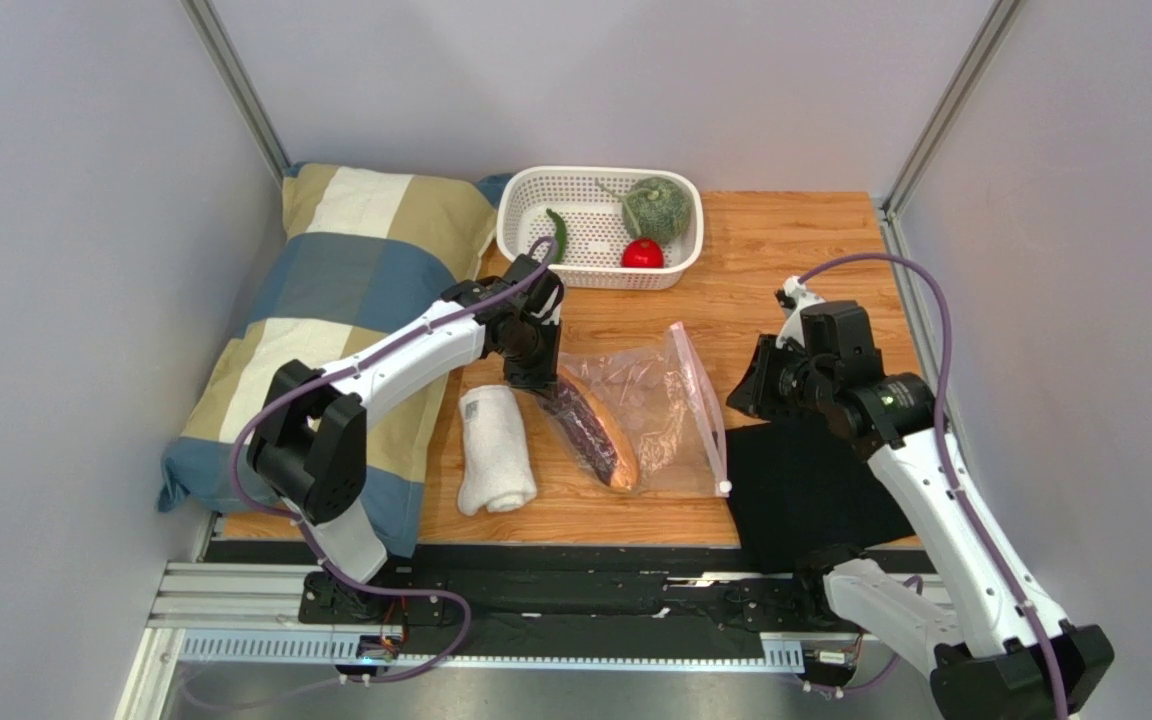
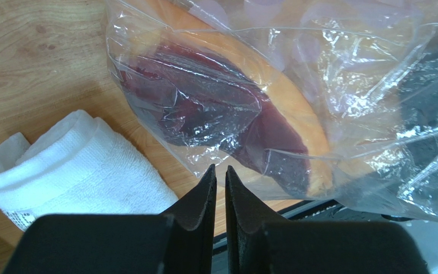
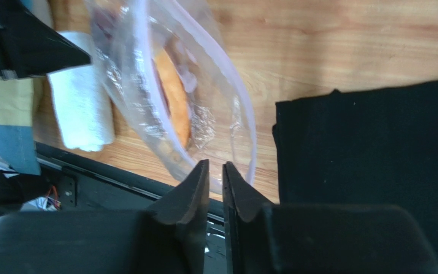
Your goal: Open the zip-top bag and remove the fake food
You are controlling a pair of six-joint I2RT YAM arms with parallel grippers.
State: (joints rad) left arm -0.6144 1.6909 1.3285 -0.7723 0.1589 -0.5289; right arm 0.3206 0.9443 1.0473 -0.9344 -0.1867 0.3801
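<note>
While its jaws sit pressed almost together, the left gripper (image 2: 220, 171) hangs at the left end of the clear crinkly zip-top bag (image 1: 657, 393) mid-bench. The elongated purple-and-orange fake food (image 1: 597, 435) lies inside the bag. The right gripper (image 3: 215, 166), likewise closed and empty, hovers between the bag and the black cloth (image 1: 808, 488).

Shines bright and even from overhead, casting only soft shadows. Glares in white streaks off the clear crinkly plastic zip-top bag (image 2: 364, 85). Blurs noticeably in the right wrist view.
</note>
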